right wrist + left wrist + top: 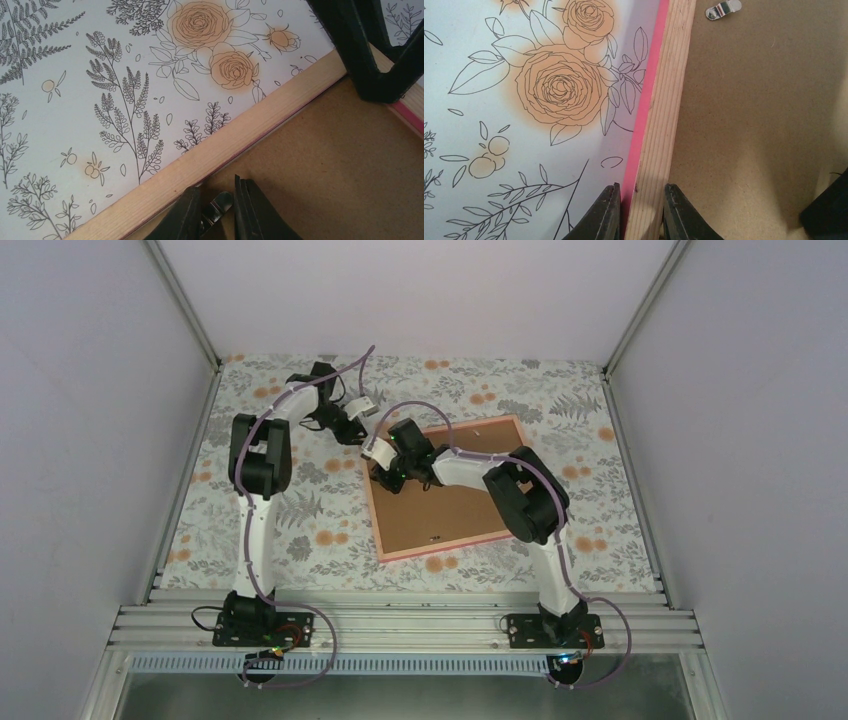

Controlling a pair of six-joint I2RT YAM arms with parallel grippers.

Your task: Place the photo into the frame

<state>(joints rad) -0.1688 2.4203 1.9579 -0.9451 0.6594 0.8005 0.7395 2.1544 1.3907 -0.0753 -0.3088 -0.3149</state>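
The frame lies face down on the flowered table, its pale wood back up and a pink edge showing. A plain brown backing board fills it. The photo is not in view. My left gripper is at the frame's far left corner. In the left wrist view it is shut across the frame's wood rail. My right gripper is low over the board by the left rail. In the right wrist view it is partly open around a small metal clip beside the rail.
Another metal clip lies on the backing board. The left gripper's black fingers show in the right wrist view. The right arm stretches over the board. White walls enclose the flowered table.
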